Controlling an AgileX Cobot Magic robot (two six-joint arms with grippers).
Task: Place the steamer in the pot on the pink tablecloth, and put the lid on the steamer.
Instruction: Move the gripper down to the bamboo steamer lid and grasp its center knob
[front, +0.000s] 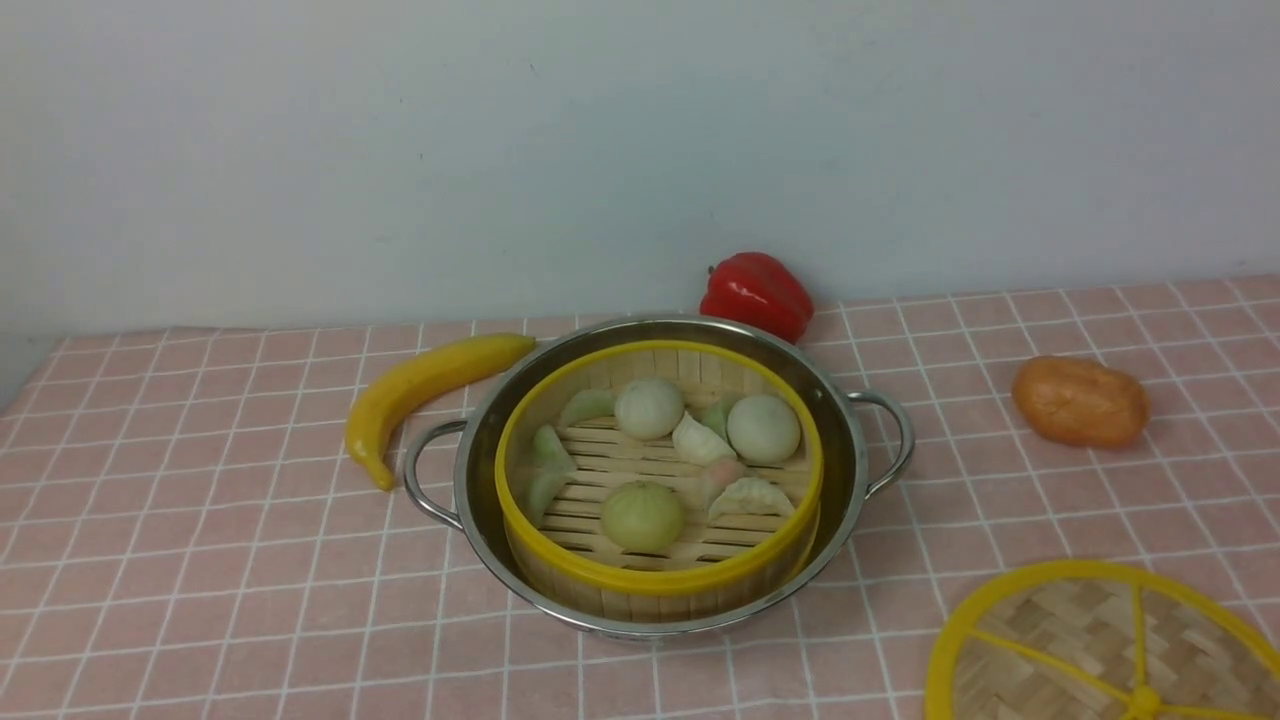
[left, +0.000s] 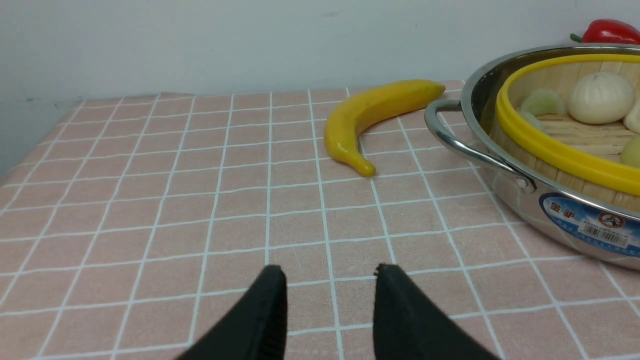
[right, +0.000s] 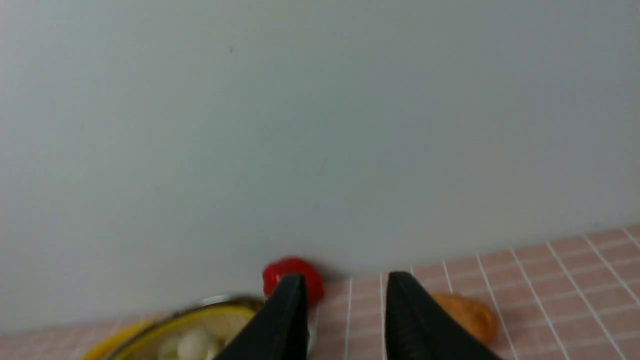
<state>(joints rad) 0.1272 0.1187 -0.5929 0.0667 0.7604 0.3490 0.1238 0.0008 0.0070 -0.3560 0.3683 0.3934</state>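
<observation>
A: What does the room look like?
B: A plain pale wall (front: 640, 150) stands behind, and the pink tablecloth (front: 200, 560) covers the surface right up to it.
A: And on the cloth?
B: The pot (front: 478, 470) sits at centre with the steamer (front: 655, 583) inside it, uncovered. The lid (front: 1060, 630) lies flat at the near right, well apart from the pot. A banana (front: 420, 385) lies just beside the pot's left side, a red pepper (front: 757, 293) sits behind it, and an orange lump (front: 1080, 402) lies off to the right.
A: The grippers?
B: The left gripper (left: 331, 270) and right gripper (right: 346, 276) both have their fingers parted, with nothing between them.
</observation>
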